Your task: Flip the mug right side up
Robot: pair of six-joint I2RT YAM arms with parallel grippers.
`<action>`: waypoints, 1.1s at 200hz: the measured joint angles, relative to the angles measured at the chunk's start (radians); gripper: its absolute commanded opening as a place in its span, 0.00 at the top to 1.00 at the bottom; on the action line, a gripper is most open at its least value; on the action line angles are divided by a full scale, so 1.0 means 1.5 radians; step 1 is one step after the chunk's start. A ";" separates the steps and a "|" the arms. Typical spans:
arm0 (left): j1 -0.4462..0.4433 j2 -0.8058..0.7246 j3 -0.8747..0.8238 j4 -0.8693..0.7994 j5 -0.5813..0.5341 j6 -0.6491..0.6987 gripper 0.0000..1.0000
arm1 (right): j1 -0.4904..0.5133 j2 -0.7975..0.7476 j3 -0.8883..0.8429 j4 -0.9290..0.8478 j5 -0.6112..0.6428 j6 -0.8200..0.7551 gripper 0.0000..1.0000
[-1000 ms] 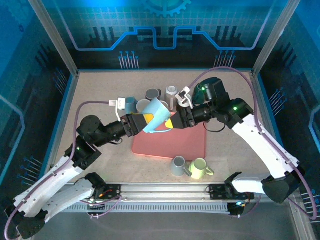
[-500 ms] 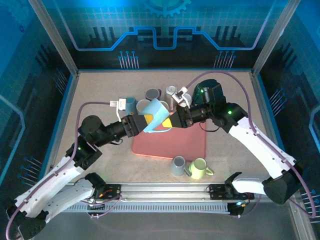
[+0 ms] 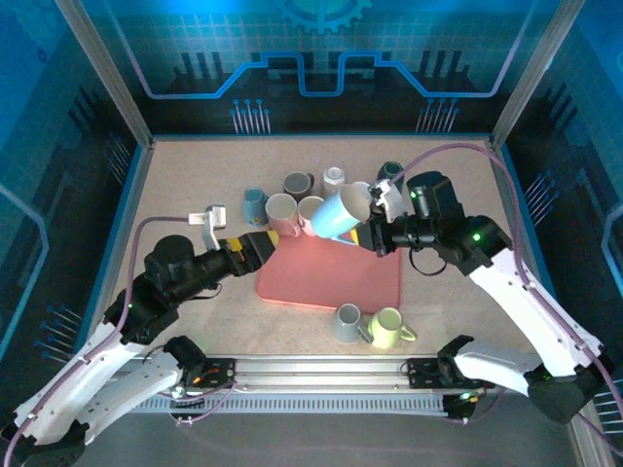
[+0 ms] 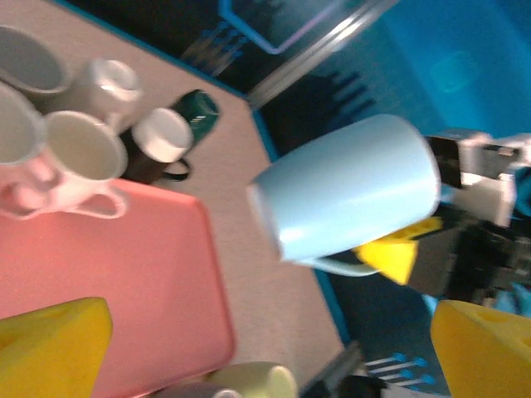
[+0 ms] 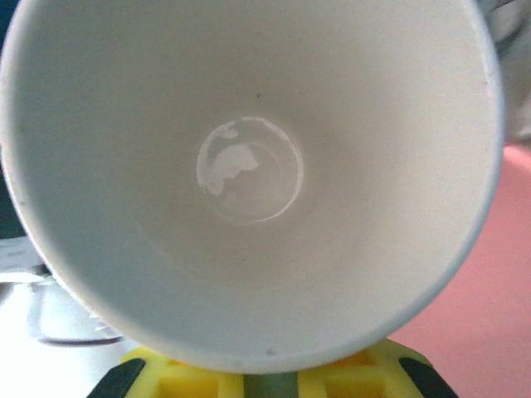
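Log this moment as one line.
right gripper: shut on light blue mug, lifted, tilted | left gripper: open, apart from mug

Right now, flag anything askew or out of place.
The blue mug hangs tilted, nearly on its side, in mid-air by the tray, clamped by the right end effector. Nothing looks spilled or broken.

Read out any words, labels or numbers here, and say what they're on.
None can be read. The light blue ceramic mug shows no print, nor does the pink rectangular tray. The blue back wall bears only a gear outline and circuit-like lines, no letters.
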 measured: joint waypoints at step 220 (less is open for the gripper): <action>0.000 -0.022 -0.055 -0.087 -0.085 0.001 0.01 | -0.019 0.256 -0.129 0.228 0.281 -0.108 1.00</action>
